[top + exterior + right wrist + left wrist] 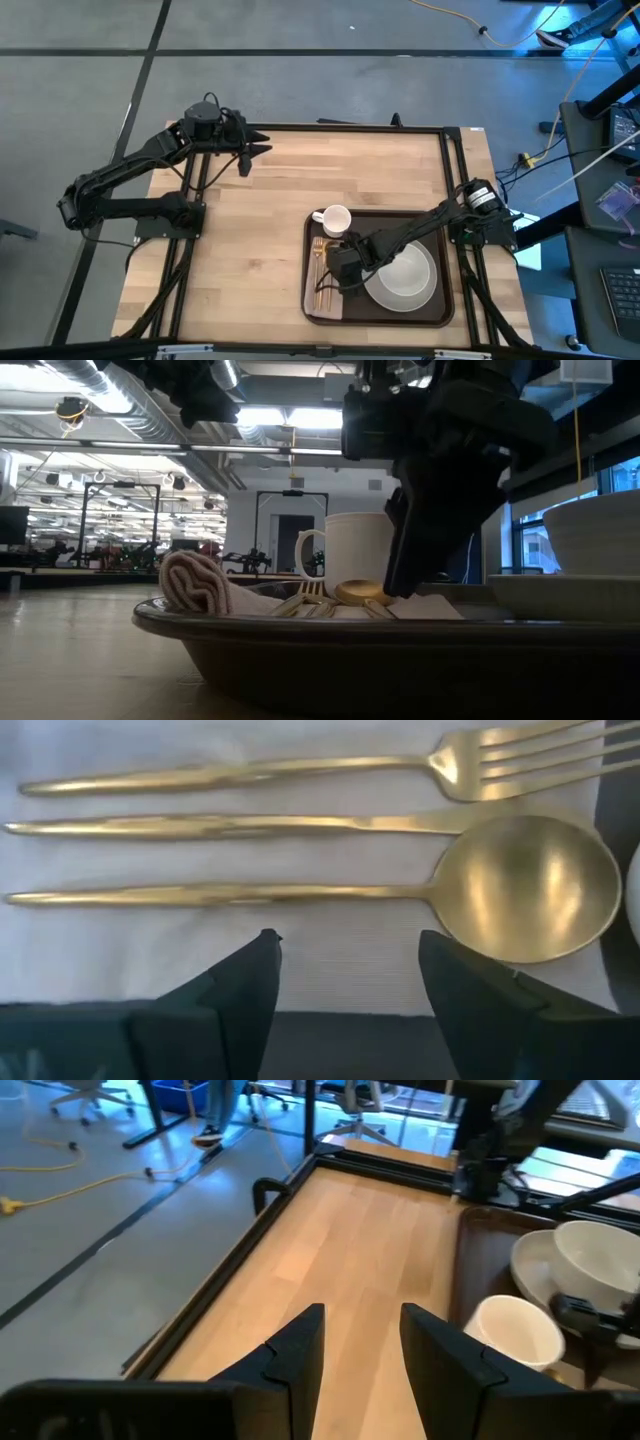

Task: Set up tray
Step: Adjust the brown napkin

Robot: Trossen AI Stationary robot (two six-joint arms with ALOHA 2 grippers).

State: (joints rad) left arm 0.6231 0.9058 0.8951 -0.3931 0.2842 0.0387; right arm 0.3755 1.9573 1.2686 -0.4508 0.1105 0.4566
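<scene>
The dark brown tray [378, 305] lies on the near right part of the table. It carries a white mug [335, 219], a white bowl on a white plate [405, 275], and a pale napkin [330, 945] along its left side. On the napkin lie a gold fork [250, 768], knife [220, 824] and spoon [520, 885], side by side. My right gripper [345, 960] is open and low over the napkin, just beside the spoon's handle. My left gripper [262, 148] is open and waits above the table's far left part. My right gripper points down at the napkin [430, 605] beside the spoon [362, 592]. Its open fingers [255, 980] stand on the napkin side of the spoon's handle. I cannot tell whether the fingertips touch the napkin; they do not touch the cutlery.
Bare wood stretches left of the tray and across the table's far half [300, 185]. A black frame [445, 150] runs along the table's far and right edges. The napkin's near end is bunched into a roll [195, 582] by the tray rim [300, 628].
</scene>
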